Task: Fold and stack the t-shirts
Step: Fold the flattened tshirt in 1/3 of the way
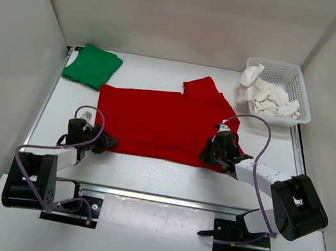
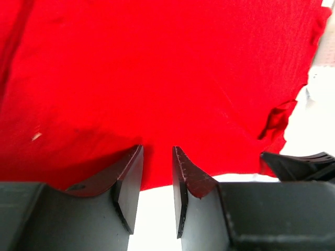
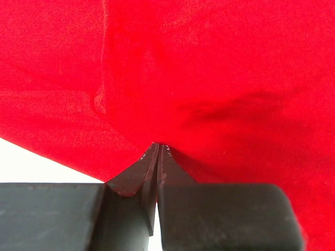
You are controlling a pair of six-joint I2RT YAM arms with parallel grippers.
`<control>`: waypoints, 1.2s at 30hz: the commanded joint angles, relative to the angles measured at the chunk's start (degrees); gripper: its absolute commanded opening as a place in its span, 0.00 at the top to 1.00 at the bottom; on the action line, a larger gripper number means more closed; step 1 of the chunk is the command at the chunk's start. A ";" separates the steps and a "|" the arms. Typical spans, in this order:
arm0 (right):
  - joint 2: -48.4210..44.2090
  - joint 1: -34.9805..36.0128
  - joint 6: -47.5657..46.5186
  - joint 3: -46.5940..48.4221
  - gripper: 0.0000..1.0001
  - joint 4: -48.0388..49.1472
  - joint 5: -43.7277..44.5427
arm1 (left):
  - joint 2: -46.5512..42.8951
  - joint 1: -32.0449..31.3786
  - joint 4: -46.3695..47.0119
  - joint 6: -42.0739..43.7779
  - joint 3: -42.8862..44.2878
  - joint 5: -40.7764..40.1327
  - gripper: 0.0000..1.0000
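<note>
The red t-shirt lies spread across the middle of the table, one sleeve toward the back right. The green t-shirt lies folded at the back left. The white t-shirt is crumpled in the basket. My left gripper is at the red shirt's near left corner. In the left wrist view it is open, with the hem of the red t-shirt at its tips. My right gripper is at the shirt's near right edge. In the right wrist view it is shut, pinching the red cloth, which puckers at the tips.
A white plastic mesh basket stands at the back right against the wall. White walls close in the table on the left, back and right. A bare white strip of table runs between the shirt's near hem and the arm bases.
</note>
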 commanded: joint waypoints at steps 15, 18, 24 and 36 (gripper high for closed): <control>-22.15 2.06 2.89 -4.58 0.95 -16.23 -2.74 | -24.36 -4.23 -26.35 2.13 1.76 -4.10 0.58; -22.85 -0.59 0.77 1.06 0.91 -14.23 -3.71 | -17.79 -8.54 -25.55 4.48 13.18 -15.22 0.59; -8.56 -0.33 -3.27 9.94 1.00 -12.37 -6.07 | 8.48 -3.38 -23.77 8.70 40.03 -19.13 0.63; 2.28 4.85 -3.36 9.25 1.00 -2.18 -9.07 | 44.54 4.00 -35.47 16.54 71.29 -24.25 0.62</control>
